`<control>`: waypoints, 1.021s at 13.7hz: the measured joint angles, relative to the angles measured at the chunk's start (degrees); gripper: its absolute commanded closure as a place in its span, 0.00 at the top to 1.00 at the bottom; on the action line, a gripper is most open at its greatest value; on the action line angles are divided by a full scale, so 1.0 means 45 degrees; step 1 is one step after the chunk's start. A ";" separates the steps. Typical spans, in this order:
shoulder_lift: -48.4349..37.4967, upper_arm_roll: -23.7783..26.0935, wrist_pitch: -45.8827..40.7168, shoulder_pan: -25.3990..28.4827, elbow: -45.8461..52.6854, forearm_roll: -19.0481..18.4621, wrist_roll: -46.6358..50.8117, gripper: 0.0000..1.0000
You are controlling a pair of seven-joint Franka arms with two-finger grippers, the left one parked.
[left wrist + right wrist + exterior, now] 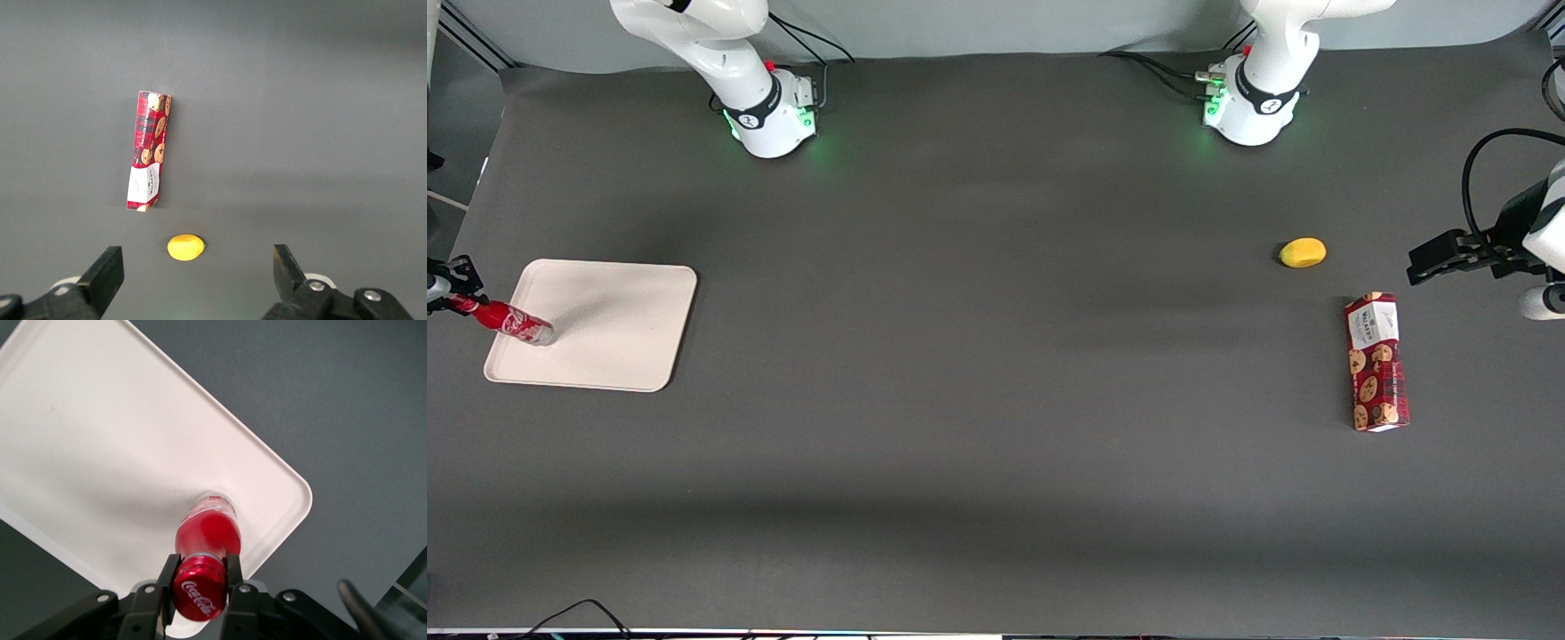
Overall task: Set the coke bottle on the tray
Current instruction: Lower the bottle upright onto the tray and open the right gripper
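Gripping the coke bottle (206, 535) by its neck just under the red cap, the gripper (198, 583) has one black finger pressed to each side of it (the white lettering on the cap reads clearly in the right wrist view). The bottle stands with its silvery base on the tray (100, 433), near one rounded corner and close to the low rim. In the front view the bottle (511, 321) leans out over the tray's edge at the working arm's end of the table, its base resting on the cream surface of the tray (618, 324), and the gripper (449, 293) sits at the cap end. Well apart, toward the parked arm's end, lie a yellow lemon (1303, 252) and a red cookie box (1376, 362), the lemon farther from the front camera than the box.
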 measured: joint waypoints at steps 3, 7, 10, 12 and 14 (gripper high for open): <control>0.0122 -0.0102 0.0064 -0.0262 0.0002 0.0423 -0.0652 1.00; 0.0127 -0.0114 0.0065 -0.0251 0.0045 0.0448 -0.0803 1.00; 0.0080 -0.0113 -0.0396 -0.0161 0.0213 0.0484 -0.0751 1.00; -0.0171 -0.0115 -0.1818 -0.0108 0.0758 0.0275 -0.0390 1.00; -0.0872 -0.0092 -0.3459 -0.0003 0.1499 -0.0790 0.0944 1.00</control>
